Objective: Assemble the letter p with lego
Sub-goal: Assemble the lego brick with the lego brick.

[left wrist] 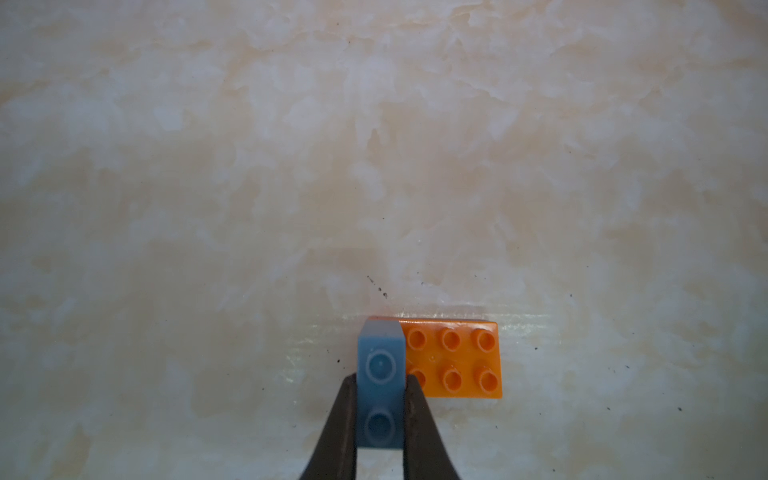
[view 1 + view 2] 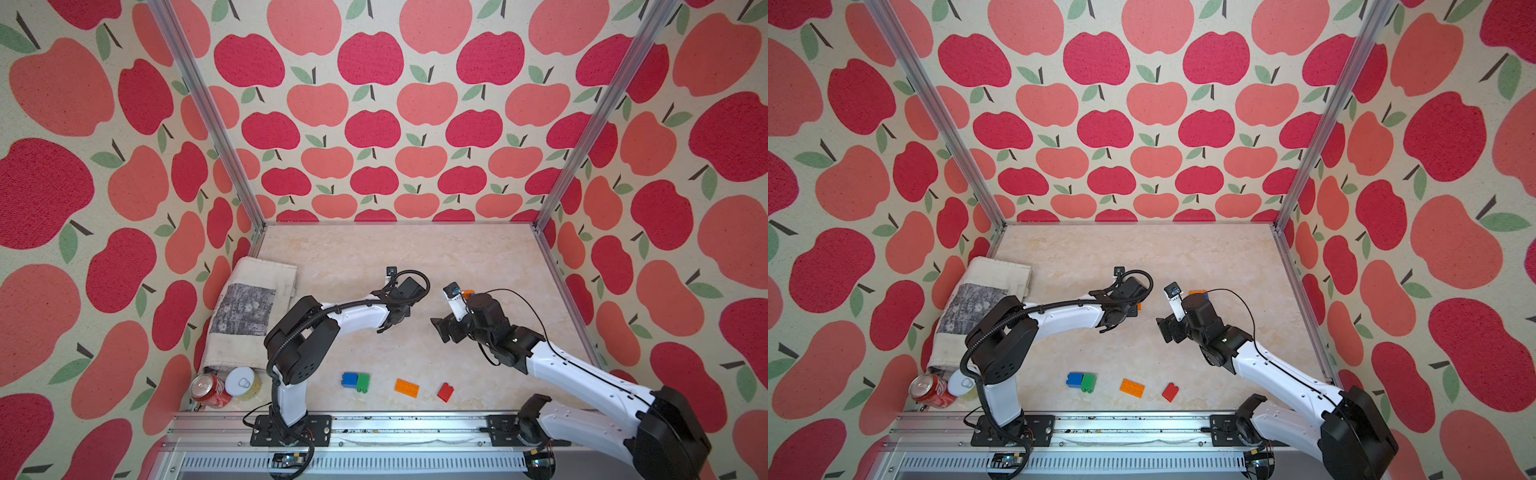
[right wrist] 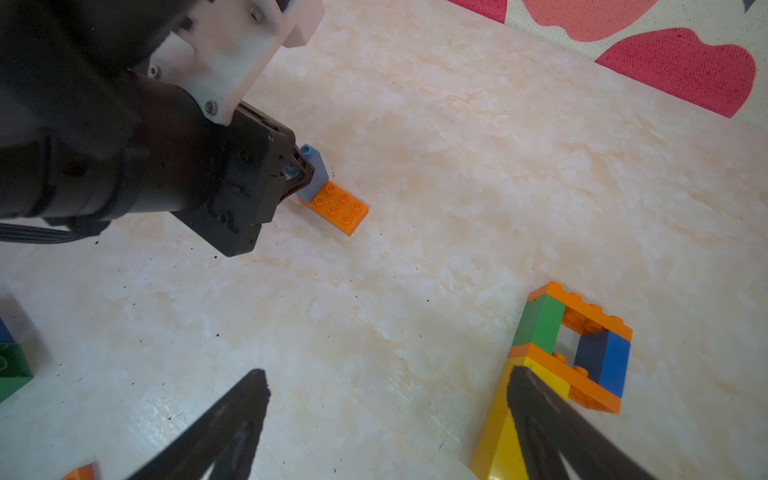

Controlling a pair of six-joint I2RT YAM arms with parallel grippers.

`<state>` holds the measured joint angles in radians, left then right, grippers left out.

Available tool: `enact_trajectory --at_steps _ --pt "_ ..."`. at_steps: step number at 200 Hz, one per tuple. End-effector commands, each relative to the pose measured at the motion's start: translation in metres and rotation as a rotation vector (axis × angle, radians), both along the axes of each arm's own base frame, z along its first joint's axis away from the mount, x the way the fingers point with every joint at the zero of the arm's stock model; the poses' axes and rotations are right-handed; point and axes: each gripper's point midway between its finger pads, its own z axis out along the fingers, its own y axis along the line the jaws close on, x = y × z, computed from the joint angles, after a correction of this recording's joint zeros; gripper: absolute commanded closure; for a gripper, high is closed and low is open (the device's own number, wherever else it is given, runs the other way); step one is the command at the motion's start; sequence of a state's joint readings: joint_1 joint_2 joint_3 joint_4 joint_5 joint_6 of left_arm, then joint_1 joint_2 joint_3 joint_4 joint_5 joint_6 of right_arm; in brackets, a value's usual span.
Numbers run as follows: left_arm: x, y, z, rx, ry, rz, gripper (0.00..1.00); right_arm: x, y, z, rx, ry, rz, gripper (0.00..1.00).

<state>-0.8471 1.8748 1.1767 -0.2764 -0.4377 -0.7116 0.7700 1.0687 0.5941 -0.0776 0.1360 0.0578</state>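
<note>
While the tabletop carries a part-built lego frame just beside the R claw, whose jaws stand wide open, the L claw is clamped on a light blue brick tilted on one end of an orange plate. Near front edge: spare orange plate, blue brick touching green brick, red brick.

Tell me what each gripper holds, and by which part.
The left gripper is shut on the light blue brick, pinching its two opposite side faces near one end. The right gripper is open and holds nothing.
</note>
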Motion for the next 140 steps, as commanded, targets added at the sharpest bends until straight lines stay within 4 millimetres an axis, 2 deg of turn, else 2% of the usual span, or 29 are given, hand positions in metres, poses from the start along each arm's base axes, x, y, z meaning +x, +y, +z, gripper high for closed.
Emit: enact_trajectory --at_steps 1,39,62,85,113,140 --pt "-0.028 0.015 -0.037 0.077 0.135 -0.035 1.00 -0.001 -0.001 0.007 0.009 -0.002 0.002 0.07" --pt "-0.026 0.015 -0.046 0.071 0.163 -0.035 1.00 -0.001 -0.002 0.010 0.009 -0.005 0.002 0.06" --pt "-0.027 0.019 -0.053 0.120 0.245 -0.020 1.00 -0.004 -0.004 0.010 0.003 0.000 0.007 0.07" --pt "-0.032 0.027 -0.063 0.216 0.354 -0.010 1.00 -0.009 -0.009 0.003 -0.023 0.027 0.004 0.07" --pt "-0.042 0.029 -0.077 0.221 0.439 -0.021 1.00 -0.015 -0.016 -0.003 -0.019 0.064 -0.024 0.07" --pt "-0.045 0.031 -0.074 0.203 0.437 -0.007 1.00 -0.024 -0.021 -0.005 0.025 0.116 -0.060 0.09"
